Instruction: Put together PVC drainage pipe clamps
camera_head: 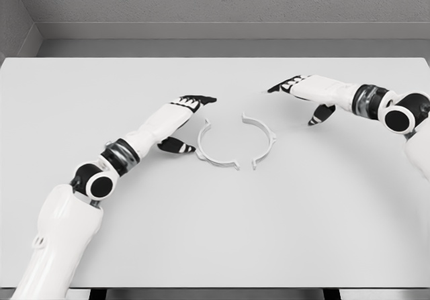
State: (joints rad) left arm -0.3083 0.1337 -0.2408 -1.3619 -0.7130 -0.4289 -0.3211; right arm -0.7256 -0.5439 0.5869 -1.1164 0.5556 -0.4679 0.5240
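You see two white clamp halves lying apart mid-table (pixel 215 233): the left half (pixel 209 149) just beside your left hand (pixel 185 119), the right half (pixel 262 139) near your right hand (pixel 302 95). Both hands hold nothing, fingers extended, thumbs spread.

Two white clamp halves (pixel 235 144) on table (pixel 269 233), between open-fingered left hand (pixel 185 115) and right hand (pixel 306 92).
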